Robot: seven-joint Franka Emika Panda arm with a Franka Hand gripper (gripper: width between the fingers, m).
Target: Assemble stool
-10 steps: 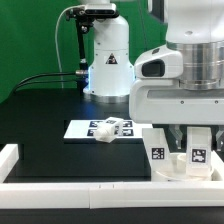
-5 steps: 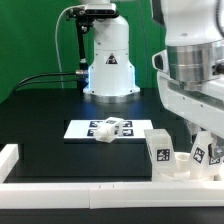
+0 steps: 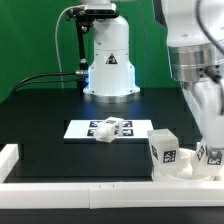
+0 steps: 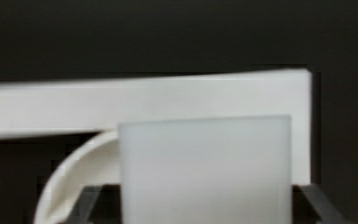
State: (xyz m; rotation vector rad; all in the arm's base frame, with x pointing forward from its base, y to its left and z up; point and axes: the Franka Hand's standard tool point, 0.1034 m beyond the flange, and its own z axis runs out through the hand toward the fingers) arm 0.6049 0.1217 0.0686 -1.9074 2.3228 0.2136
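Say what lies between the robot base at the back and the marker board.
Nothing: in the exterior view, only bare black table shows between the base and the marker board.

One leg [image 3: 110,128] lies on the marker board [image 3: 78,129]. At the exterior view's right, a second leg [image 3: 163,147] stands upright on the seat [image 3: 172,169], near the rail [image 3: 80,188]. The arm [image 3: 195,50] reaches down to a third leg [image 3: 213,154] beside it.

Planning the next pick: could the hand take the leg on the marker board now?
Probably not yet: the hand seems busy with a held leg; nothing covers the loose leg, though.
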